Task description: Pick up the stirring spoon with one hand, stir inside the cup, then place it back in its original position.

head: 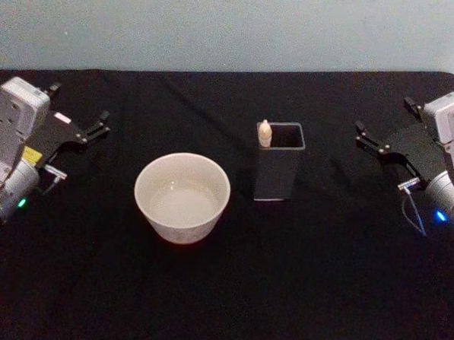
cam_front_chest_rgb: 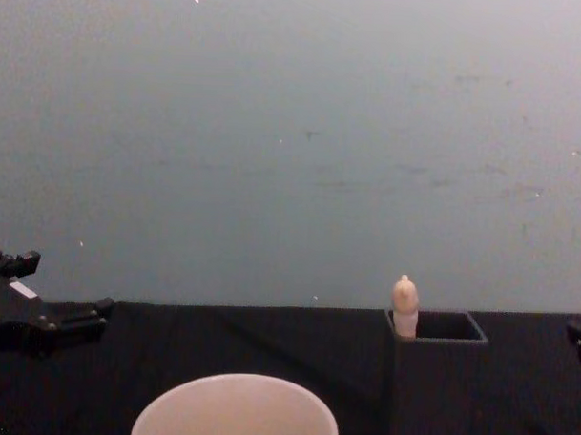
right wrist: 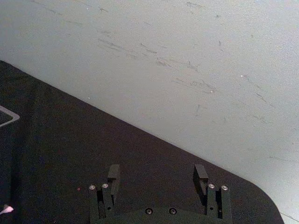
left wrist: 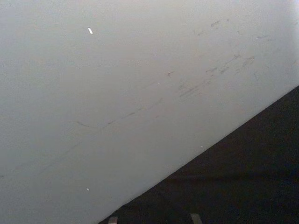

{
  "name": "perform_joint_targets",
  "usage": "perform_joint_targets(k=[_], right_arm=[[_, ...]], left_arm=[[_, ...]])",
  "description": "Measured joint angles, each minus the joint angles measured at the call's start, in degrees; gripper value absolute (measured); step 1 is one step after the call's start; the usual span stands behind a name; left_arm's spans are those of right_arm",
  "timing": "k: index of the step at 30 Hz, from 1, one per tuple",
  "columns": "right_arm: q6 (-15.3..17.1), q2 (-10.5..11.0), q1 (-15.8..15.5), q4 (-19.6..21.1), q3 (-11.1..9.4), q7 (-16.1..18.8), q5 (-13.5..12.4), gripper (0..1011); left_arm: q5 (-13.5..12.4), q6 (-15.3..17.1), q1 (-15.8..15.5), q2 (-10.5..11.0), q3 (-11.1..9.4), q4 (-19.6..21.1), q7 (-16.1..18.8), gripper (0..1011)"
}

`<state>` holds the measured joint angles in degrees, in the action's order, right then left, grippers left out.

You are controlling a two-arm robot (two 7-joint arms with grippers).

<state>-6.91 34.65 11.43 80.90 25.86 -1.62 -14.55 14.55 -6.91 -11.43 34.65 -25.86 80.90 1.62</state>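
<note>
- On the black desk (head: 320, 281), near its middle, a tall dark grey square holder (head: 275, 176) is seen standing upright with its open mouth upward.
- The stirring spoon (head: 265, 133) is kept inside that holder, at the left near corner of the opening. Only the rounded pale wooden end of the handle is shown above the rim, and the shaft and bowl are hidden by the holder's walls.
- In the chest view the same handle tip (cam_front_chest_rgb: 404, 303) is seen rising just above the left edge of the holder (cam_front_chest_rgb: 437, 385).
- The cream-white cup (head: 170, 229) is set to the left of the holder and a little nearer the robot, with a clear gap between the two. It stands upright, and its rim (cam_front_chest_rgb: 237, 383) is caught at the lower edge of the chest view.
- The left claw (head: 78, 103) is held over the left edge of the desk, well apart from the cup. Its fingers are spread with nothing between them, and they are pointed toward the far side of the desk. It is shown low at the left in the chest view (cam_front_chest_rgb: 64, 286).
- The right claw (head: 386, 117) is held over the right edge of the desk, well apart from the holder. From its own wrist camera the two black fingers (right wrist: 113, 173) are seen parted, with bare desk cloth between them and nothing gripped.
- A pale, lightly scuffed wall (head: 219, 25) is seen behind the far edge of the desk.
</note>
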Motion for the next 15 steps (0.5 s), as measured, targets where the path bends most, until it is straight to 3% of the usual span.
perform_joint_targets(k=[15], right_arm=[[0.0, 0.0, 0.0, 0.0, 0.0, 0.0, 0.0, 1002]], left_arm=[[0.0, 0.0, 0.0, 0.0, 0.0, 0.0, 0.0, 1001]])
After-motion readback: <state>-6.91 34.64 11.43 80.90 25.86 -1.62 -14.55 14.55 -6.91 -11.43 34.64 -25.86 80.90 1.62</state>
